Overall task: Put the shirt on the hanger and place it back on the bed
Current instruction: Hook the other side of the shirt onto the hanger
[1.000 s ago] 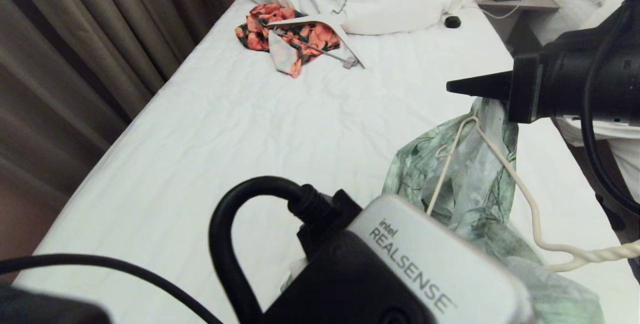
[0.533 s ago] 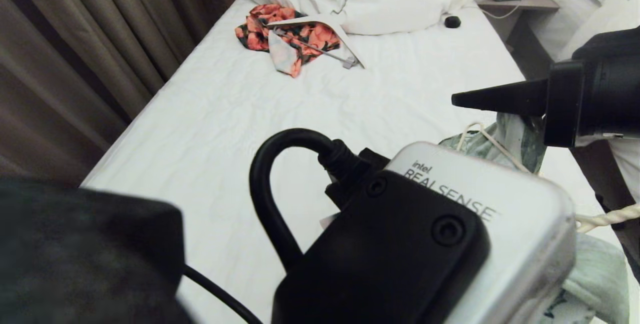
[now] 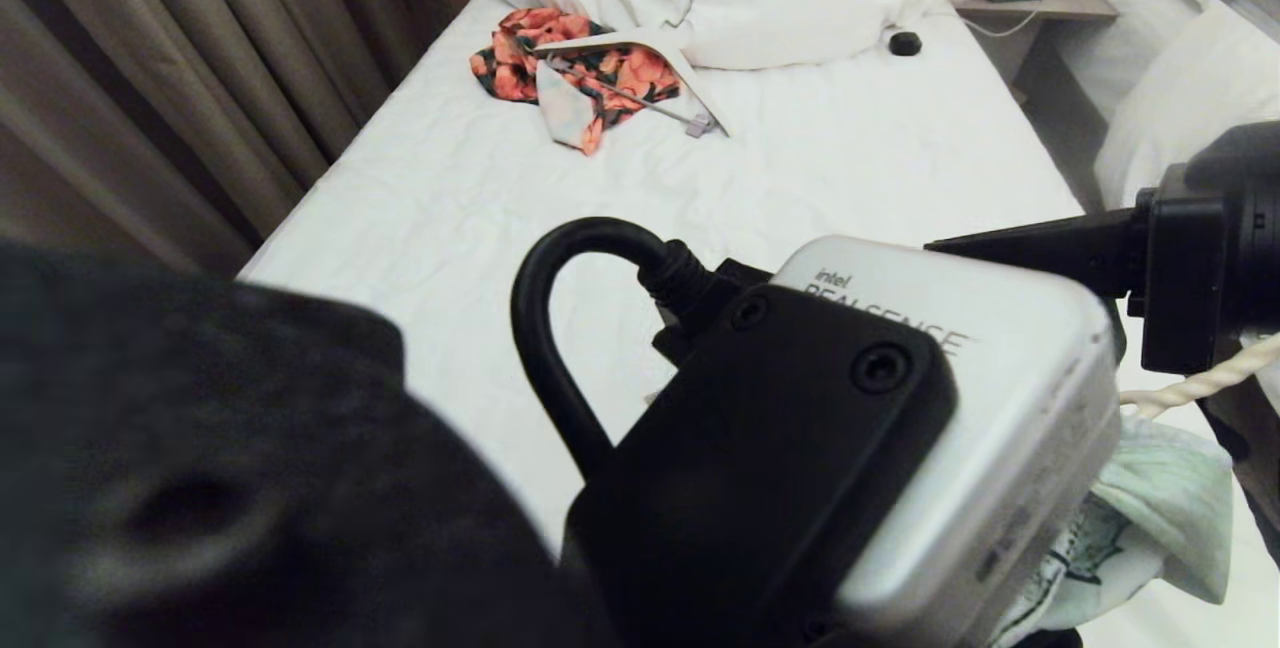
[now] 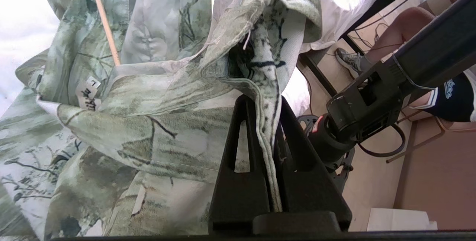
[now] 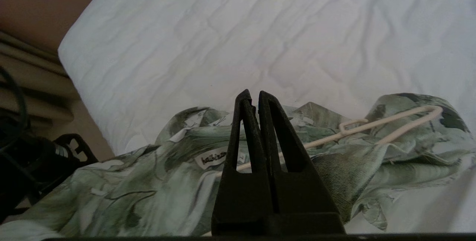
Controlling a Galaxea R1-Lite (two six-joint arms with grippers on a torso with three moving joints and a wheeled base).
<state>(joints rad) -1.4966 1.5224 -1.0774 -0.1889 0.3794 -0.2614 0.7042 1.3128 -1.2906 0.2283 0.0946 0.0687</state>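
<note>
Since the earlier frame, left gripper [image 4: 273, 181] has risen, fingers pinching shirt [image 4: 148, 133]; right gripper [image 5: 256, 122] empty, fingers together. Bed [image 3: 480, 198] white, curtains [image 3: 150, 98] upper left. Shirt crumpled lower right, hanger [image 5: 394, 124] on it.

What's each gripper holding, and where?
Left gripper pinches the shirt by a fabric edge. Right gripper is shut on nothing visible.

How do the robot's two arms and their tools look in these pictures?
Both arms are matte black. The left tool has two slim triangular fingers with long slots cut through them; the right tool has the same shape. On the left wrist sits a silver camera box in a black bracket, marked "intel REALSENSE", with a thick black cable looping from it.
</note>
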